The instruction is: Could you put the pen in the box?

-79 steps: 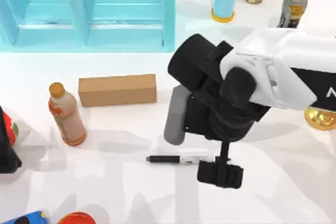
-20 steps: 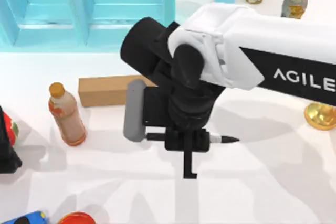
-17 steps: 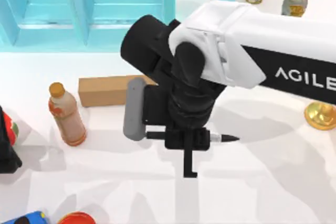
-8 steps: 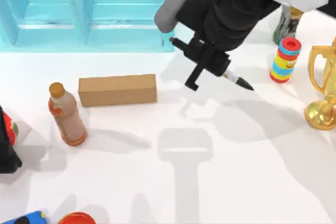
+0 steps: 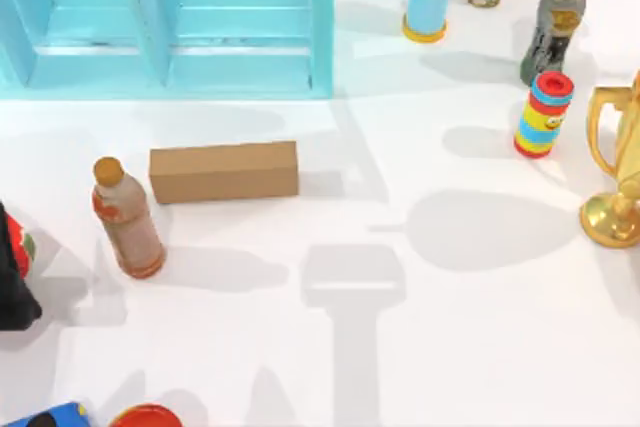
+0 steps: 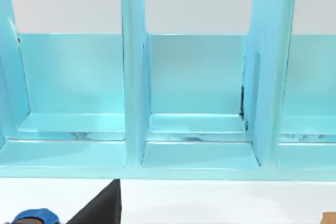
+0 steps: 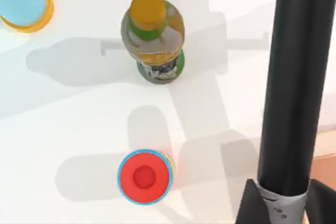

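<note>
Close against the right wrist camera, the pen (image 7: 290, 85) is seen lengthwise as a long black barrel, its patterned grey band clamped between the dark fingers (image 7: 251, 203) of the right gripper (image 7: 281, 205), whose jaws are closed tight on it. Below it lie the white table (image 7: 79, 119), a red-capped striped canister (image 7: 144, 177) and, farther off, a dark bottle with an orange cap (image 7: 153, 35). On the table in the top view, the tan box (image 5: 224, 171) lies flat near the middle, with an orange-capped drink bottle (image 5: 127, 217) just beside it. Farthest back, a blue shelf (image 5: 165, 17) is faced by the left wrist camera; whether the left gripper's jaws are open cannot be told.
</note>
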Motion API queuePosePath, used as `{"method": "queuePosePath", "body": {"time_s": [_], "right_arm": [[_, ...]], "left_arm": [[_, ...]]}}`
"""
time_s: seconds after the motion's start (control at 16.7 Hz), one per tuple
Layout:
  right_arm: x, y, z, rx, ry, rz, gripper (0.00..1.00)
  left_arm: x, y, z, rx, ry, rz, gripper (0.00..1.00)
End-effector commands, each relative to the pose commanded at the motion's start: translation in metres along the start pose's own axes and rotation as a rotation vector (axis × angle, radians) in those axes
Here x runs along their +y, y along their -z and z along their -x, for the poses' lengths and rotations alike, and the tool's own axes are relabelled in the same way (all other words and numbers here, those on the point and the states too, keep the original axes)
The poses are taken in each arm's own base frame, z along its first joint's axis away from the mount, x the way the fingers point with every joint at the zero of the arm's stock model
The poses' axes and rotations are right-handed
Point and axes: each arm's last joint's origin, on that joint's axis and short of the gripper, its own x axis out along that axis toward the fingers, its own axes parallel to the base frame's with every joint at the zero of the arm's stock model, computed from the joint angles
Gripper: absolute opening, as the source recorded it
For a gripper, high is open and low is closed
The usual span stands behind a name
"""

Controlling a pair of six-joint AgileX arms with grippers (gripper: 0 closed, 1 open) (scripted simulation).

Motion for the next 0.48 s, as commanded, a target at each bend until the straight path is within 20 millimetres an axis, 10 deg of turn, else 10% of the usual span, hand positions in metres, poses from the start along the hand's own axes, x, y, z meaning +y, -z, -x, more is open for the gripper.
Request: {"method": "queuePosePath", "body": {"time_s": [0.48], "right_arm": [[-0.213,0.009,-0.068,0.334,0.433,-1.032,0.0]], "left_arm": [[0.0,0.0,0.0,0.0,0.0,0.0,1.0]]}}
